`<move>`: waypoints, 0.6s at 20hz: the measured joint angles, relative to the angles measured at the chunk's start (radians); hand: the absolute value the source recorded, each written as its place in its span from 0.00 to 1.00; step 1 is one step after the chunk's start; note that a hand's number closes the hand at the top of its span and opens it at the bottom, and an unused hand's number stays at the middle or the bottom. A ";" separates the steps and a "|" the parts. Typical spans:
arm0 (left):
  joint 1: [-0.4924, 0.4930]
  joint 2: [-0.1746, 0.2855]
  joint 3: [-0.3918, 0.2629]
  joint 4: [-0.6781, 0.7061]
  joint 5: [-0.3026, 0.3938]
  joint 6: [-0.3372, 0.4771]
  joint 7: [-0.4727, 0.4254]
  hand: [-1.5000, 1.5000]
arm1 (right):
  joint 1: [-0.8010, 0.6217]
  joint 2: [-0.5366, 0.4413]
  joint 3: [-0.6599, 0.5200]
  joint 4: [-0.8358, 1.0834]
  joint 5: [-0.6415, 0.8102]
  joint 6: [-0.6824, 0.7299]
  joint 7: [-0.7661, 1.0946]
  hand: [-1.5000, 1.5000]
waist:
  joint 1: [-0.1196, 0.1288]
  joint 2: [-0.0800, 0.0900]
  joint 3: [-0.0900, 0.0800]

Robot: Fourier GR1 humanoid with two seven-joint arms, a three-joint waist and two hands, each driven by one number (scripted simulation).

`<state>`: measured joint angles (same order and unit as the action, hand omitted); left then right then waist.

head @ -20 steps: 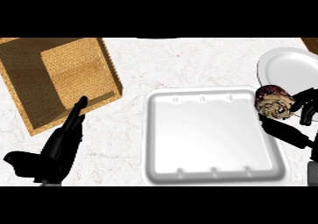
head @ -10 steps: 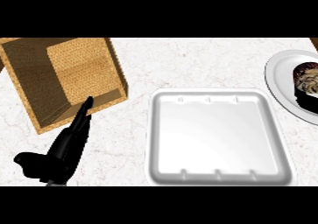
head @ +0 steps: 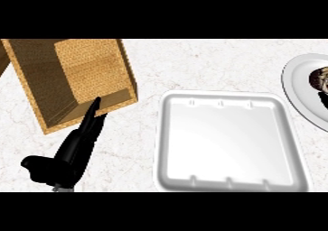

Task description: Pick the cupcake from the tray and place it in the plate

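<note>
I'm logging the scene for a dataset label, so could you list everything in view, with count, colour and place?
white marbled counter: one, white with faint grey veins, under everything
light-brown wooden open box: one, light brown, upper left, cut off by the view's edge
white rectangular tray: one, white, centre to lower right
white round plate: one, white, right edge, partly out of view
brown and cream cupcake: one, brown and cream, on the plate at the right edge
left hand: one, black, lower left, fingers straight, tips by the box's near corner
right hand: black, only a small part shows, over the plate just below the cupcake
</note>
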<state>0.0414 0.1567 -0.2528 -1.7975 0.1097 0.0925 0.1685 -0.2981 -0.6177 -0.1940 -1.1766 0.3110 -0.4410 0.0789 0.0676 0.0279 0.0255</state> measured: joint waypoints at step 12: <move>-0.004 -0.011 -0.007 0.004 0.004 -0.008 0.022 0.50 | -0.160 -0.004 -0.086 0.314 -0.172 0.218 -0.268 0.00 | 0.006 -0.004 0.004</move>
<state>0.0372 0.1454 -0.2599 -1.7939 0.1137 0.0848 0.1909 -0.4576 -0.6213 -0.2805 -0.8622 0.1386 -0.2229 -0.1886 0.0733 0.0236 0.0293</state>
